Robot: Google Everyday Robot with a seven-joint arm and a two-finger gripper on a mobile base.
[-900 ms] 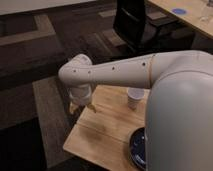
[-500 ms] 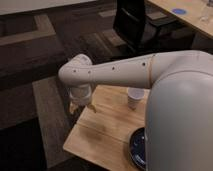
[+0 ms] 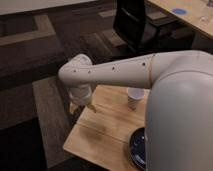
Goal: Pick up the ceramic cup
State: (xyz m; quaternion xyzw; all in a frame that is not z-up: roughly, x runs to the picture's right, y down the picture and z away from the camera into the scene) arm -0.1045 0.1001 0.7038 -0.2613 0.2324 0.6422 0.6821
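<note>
end effector [image 3: 82,107]: seen at centre left, above the left edge of the light wooden tabletop [image 3: 107,132], spread and empty | small white handleless ceramic cup [image 3: 135,97]: stood upright right of centre, well apart from it | handling: judged light, rigid, smooth-glazed, breakable | hold: opposite walls below the rim are advised, squeezed gently

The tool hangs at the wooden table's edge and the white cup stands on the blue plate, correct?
No: in the camera view the ceramic cup stands on the wooden table, apart from the blue plate. The tool does hang at the table's edge.
</note>
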